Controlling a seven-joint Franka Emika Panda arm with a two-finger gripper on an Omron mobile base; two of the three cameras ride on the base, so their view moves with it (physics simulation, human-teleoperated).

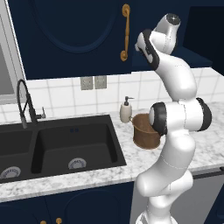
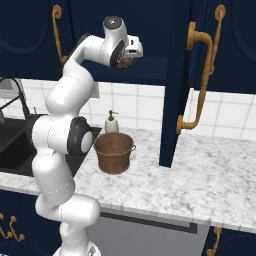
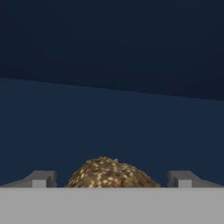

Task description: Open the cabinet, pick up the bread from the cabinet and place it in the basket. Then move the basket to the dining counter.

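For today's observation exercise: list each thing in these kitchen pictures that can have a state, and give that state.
cabinet: door swung open
bread: on the cabinet shelf, between the open fingers, not gripped
gripper: open, inside the cabinet
basket: upright on the counter, nothing seen inside
soap dispenser: upright beside the basket
sink: no water seen

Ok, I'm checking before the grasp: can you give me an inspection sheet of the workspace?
Surface: marble counter, black sink set in it.
Job's things: cabinet door open; bread on its shelf; basket upright on the counter, nothing seen in it.
Clutter: soap dispenser behind the basket.
Hand: hand open, fingers either side of the bread.
Cables: nothing seen.
Surroundings: white tiled wall, black tap.
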